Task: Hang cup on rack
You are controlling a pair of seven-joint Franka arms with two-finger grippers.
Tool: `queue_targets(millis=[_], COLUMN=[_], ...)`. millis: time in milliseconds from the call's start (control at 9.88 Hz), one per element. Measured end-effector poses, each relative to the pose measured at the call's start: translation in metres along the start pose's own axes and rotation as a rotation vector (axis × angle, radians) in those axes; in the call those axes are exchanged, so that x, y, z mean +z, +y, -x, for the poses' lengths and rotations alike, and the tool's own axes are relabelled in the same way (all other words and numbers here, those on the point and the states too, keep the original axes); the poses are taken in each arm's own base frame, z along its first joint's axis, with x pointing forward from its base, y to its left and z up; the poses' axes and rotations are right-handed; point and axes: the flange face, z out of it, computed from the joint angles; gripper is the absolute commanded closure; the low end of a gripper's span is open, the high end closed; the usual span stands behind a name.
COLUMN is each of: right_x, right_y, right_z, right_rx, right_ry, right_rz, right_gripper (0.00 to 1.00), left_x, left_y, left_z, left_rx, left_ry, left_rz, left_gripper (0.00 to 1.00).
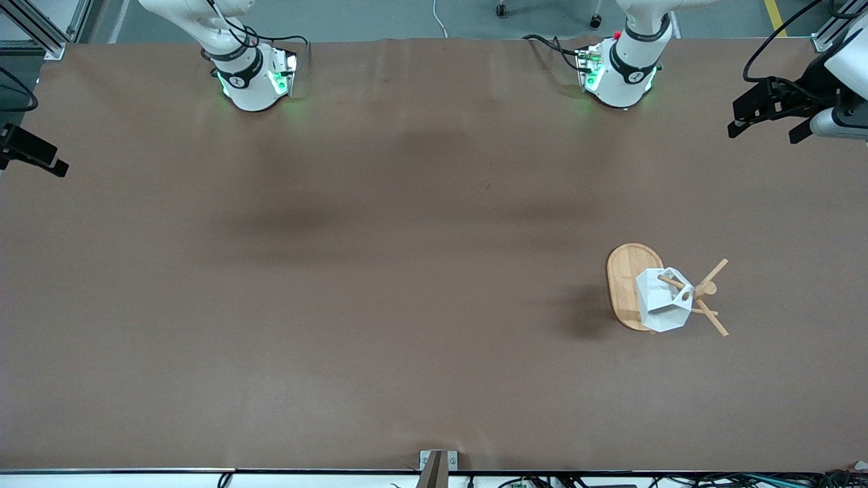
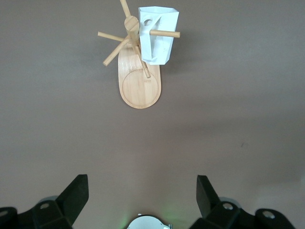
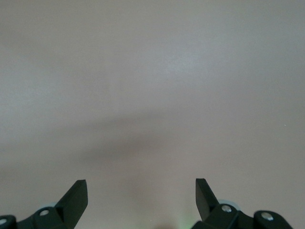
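Note:
The white faceted cup hangs on a peg of the bamboo rack, and no gripper touches it. The rack stands toward the left arm's end of the table, in the half nearer the front camera. The left wrist view shows the cup on a peg above the rack's oval base. My left gripper is open and empty, high at the left arm's end of the table and well clear of the rack; its wrist view shows the left gripper with jaws wide apart. My right gripper is open over bare table.
Brown paper covers the whole table. The two arm bases stand along the edge farthest from the front camera. A black finger of the right arm's hand shows at the right arm's end.

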Motion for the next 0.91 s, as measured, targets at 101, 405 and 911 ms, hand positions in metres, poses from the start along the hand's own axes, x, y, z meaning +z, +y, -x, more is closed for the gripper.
queue_targets(millis=[101,405,911], right_x=[0.0000,0.0000,0.0002], right_y=[0.0000,0.0000,0.0000], right_z=[0.0000,0.0000,0.0003], right_rx=[0.000,0.000,0.000], right_ry=[0.000,0.000,-0.003], right_rz=[0.000,0.000,0.000], right_gripper=[0.00,0.00,0.00], left_x=[-0.0010,-0.0021,-0.0023], left_y=[0.0076,0.0144,0.0136], left_z=[-0.0002,-0.0031,-0.0033], left_rx=[0.017,0.030,-0.013], left_ry=[0.007,0.032,0.035], left_rz=[-0.026,-0.039,-0.038], left_gripper=[0.00,0.00,0.00])
